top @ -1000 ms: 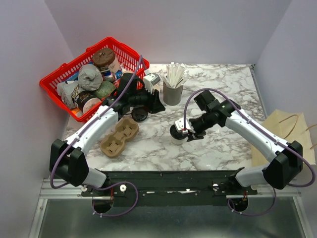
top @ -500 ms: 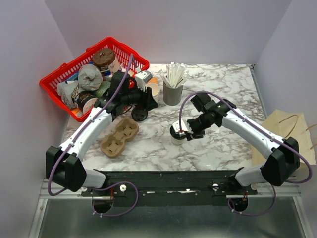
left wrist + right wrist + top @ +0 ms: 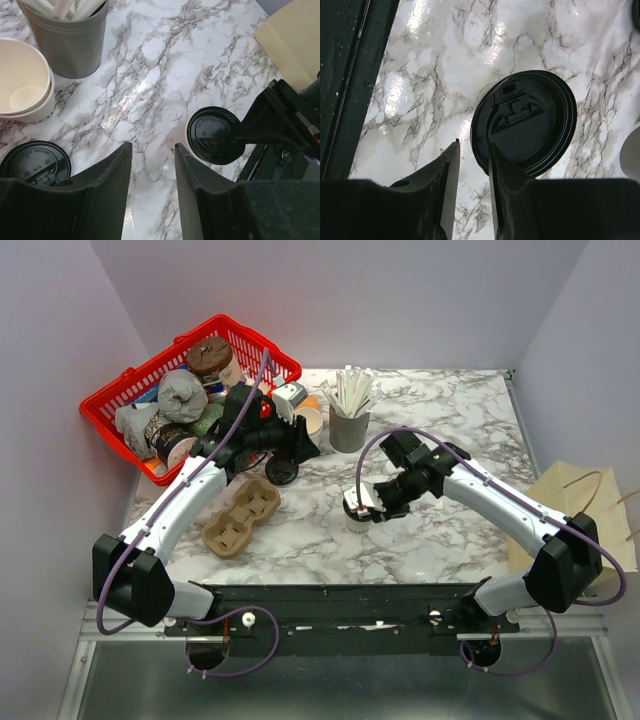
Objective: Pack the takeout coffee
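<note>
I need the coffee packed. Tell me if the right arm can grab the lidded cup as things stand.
Probably yes. The right gripper hangs right at the takeout coffee, with nothing between them. Its jaws stand open but narrower than the black lid, so they would likely have to widen first.

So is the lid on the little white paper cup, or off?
On. The round black plastic lid covers the small cream-white paper cup completely; it stands upright on the marble table.
</note>
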`<control>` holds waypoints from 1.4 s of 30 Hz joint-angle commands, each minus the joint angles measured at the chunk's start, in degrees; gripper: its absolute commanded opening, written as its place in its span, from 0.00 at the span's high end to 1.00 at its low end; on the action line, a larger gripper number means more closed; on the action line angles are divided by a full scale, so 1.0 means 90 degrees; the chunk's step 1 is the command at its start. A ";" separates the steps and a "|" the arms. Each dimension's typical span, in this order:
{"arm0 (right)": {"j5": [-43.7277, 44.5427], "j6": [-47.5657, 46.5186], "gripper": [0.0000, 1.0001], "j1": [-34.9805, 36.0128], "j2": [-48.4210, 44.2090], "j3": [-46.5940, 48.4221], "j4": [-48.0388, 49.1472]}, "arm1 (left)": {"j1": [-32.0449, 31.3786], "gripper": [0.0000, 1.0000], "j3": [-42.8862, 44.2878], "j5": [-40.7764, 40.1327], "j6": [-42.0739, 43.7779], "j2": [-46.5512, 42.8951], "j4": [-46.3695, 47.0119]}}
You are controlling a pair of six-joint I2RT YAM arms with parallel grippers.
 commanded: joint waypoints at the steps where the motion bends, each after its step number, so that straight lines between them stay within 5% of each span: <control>1: 0.0124 0.0012 0.66 0.0079 0.0161 0.0002 0.0087 | 0.0046 0.52 0.0000 0.0104 -0.0084 0.0030 0.0178; 14: 0.0134 0.0012 0.84 0.0089 0.0064 0.0392 -0.0264 | 0.0056 0.52 -0.0108 0.0221 -0.0133 0.0108 0.0334; 23: -0.0402 0.1250 0.94 0.0041 0.0229 0.1260 -0.0567 | 0.0056 0.52 -0.0361 0.0369 0.0101 0.0020 0.0568; 33: -0.3845 0.4529 0.97 -0.1813 0.0961 0.1955 -0.0149 | -0.0138 0.47 -0.1582 0.0115 0.0881 -0.0859 0.1389; 38: -0.5069 0.5283 0.96 -0.1922 0.1031 0.1664 0.0116 | -0.0490 0.44 -0.1582 -0.0120 0.1487 -0.0820 0.1232; 42: -0.6288 0.7126 0.95 -0.1981 0.0963 0.0503 0.1915 | -0.0754 0.42 -0.1563 -0.0179 0.1693 -0.0713 0.1262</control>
